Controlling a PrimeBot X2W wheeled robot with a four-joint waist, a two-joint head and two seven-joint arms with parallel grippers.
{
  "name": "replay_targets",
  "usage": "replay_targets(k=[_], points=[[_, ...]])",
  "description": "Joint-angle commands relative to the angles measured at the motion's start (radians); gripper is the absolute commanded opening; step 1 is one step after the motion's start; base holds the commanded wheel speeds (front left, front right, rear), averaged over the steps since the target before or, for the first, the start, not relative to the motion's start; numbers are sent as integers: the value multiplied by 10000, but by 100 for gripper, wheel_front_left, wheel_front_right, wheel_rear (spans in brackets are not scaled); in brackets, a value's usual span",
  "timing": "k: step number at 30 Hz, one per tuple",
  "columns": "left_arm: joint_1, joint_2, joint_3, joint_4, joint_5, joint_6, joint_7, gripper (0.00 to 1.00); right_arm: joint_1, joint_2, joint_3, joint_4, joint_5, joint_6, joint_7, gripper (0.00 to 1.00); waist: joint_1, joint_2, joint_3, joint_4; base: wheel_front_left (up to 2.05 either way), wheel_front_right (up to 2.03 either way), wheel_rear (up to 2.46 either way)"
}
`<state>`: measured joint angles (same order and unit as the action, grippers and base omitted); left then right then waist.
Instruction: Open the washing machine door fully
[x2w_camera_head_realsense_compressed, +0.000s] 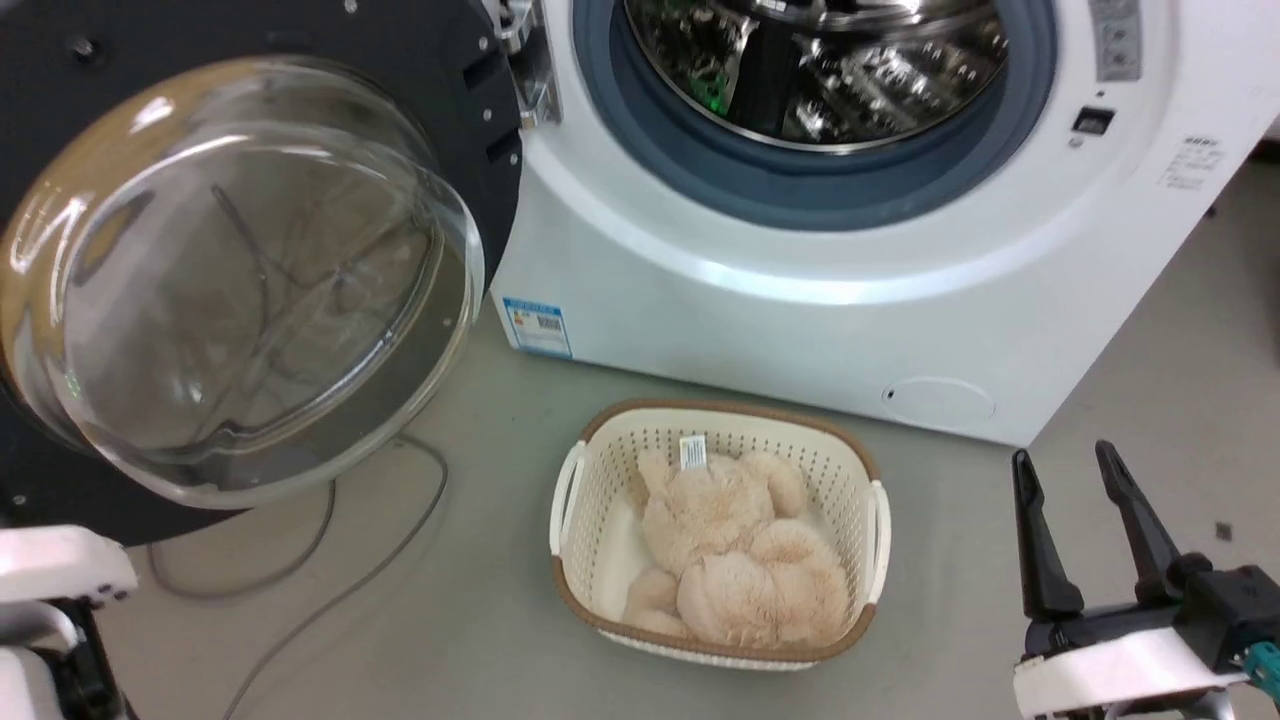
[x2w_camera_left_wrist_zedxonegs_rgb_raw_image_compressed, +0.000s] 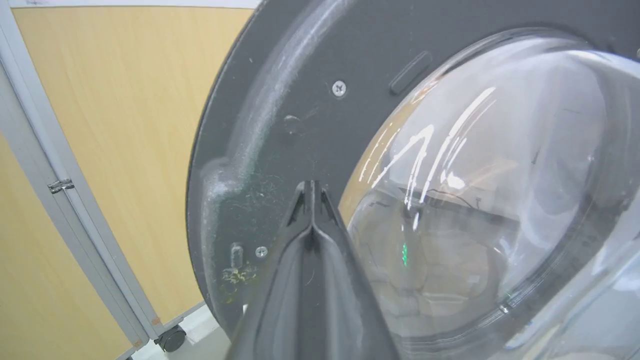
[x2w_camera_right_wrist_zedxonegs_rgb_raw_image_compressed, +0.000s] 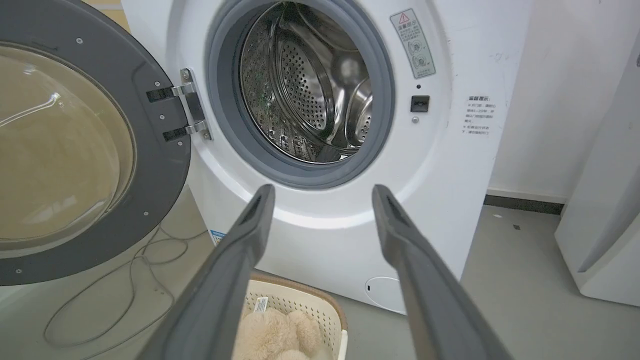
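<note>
The washing machine (x2w_camera_head_realsense_compressed: 800, 320) is a white front-loader with a grey rubber ring and steel drum (x2w_camera_right_wrist_zedxonegs_rgb_raw_image_compressed: 310, 90). Its door (x2w_camera_head_realsense_compressed: 470, 130) has swung far out to the left on a metal hinge (x2w_camera_right_wrist_zedxonegs_rgb_raw_image_compressed: 192, 107), and its clear glass bowl (x2w_camera_head_realsense_compressed: 240, 280) bulges toward me. In the left wrist view my left gripper (x2w_camera_left_wrist_zedxonegs_rgb_raw_image_compressed: 311, 184) is shut with nothing in it. Its tips are right at the door's (x2w_camera_left_wrist_zedxonegs_rgb_raw_image_compressed: 300, 75) matte black inner face beside the glass; I cannot tell if they touch. My right gripper (x2w_camera_head_realsense_compressed: 1062, 455) stands open and empty at the lower right, well clear of the machine (x2w_camera_right_wrist_zedxonegs_rgb_raw_image_compressed: 450, 165).
A cream laundry basket (x2w_camera_head_realsense_compressed: 575, 500) holding a beige plush toy (x2w_camera_head_realsense_compressed: 730, 560) sits on the floor before the machine. Grey cables (x2w_camera_head_realsense_compressed: 380, 560) trail under the door. A wooden panel (x2w_camera_left_wrist_zedxonegs_rgb_raw_image_compressed: 125, 125) on castors stands behind the door. Another white appliance (x2w_camera_right_wrist_zedxonegs_rgb_raw_image_compressed: 605, 225) is at the right.
</note>
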<state>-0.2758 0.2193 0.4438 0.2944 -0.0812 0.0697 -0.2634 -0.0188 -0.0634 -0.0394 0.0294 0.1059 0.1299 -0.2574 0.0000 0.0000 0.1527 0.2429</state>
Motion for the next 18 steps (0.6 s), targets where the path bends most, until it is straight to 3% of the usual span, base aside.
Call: replay_targets(k=[1,16,17,18], points=[[198,-89,-72,-164,97,-61,16,0,167,41,-41,-36,29,8,-44,100,0,0,-193,-57,0,0,0],[1642,-1055,-1592,-2113,487,-1003,16,0,886,127,-180,-191,140,8,-44,100,0,0,-1188,-478,0,0,0],[1706,-1111,-1667,-2207,458,-1046,16,88,919,128,-189,-200,171,8,-44,100,0,0,-1240,-535,0,0,0],[1796,-1163,-1761,-2261,426,-1114,16,100,950,128,-199,-209,197,8,-44,100,0,0,-1286,-596,0,0,0]])
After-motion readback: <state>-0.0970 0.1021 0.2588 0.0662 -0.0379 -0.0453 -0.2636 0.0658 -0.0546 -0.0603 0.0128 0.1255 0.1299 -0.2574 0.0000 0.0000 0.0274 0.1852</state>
